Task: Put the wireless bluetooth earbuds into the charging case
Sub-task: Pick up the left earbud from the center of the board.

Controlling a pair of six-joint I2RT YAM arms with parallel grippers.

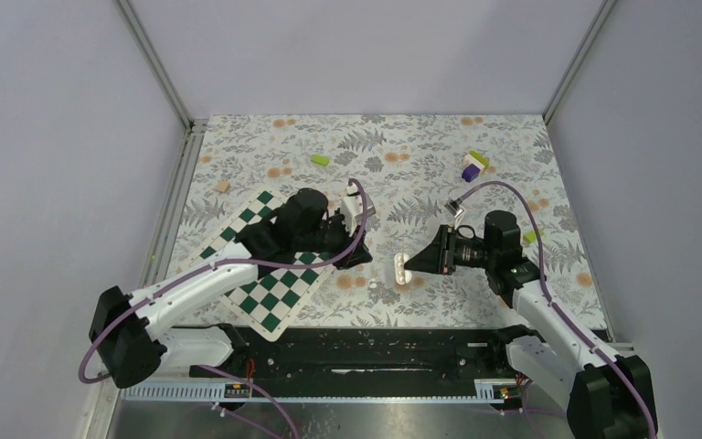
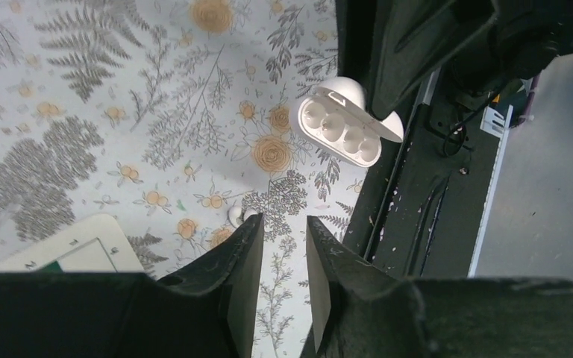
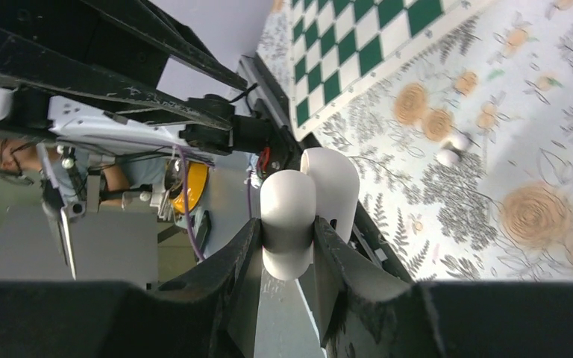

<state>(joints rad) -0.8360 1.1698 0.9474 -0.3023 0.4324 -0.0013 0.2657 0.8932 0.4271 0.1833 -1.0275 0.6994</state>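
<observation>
Right wrist view first: the right gripper [image 3: 287,227] has its jaws clamped on the charging case [image 3: 306,209], which looks lifted off the worktop [image 3: 507,97] with the lid swung open; from the left wrist view its wells show bare. The danger now, I'd say, is the pick; the earbuds [image 2: 250,217] are tiny and rounded and lie just beside each other, so closing jaws could squirt one away or nip both at once; and a bud pressed into the case might twist it in that narrow pinch. The left gripper [image 2: 280,250] hangs with jaws parted and nothing between them; the earbuds sit just past one fingertip [image 2: 248,233], off to its side rather than in the gap; the case is beyond them, apart.
</observation>
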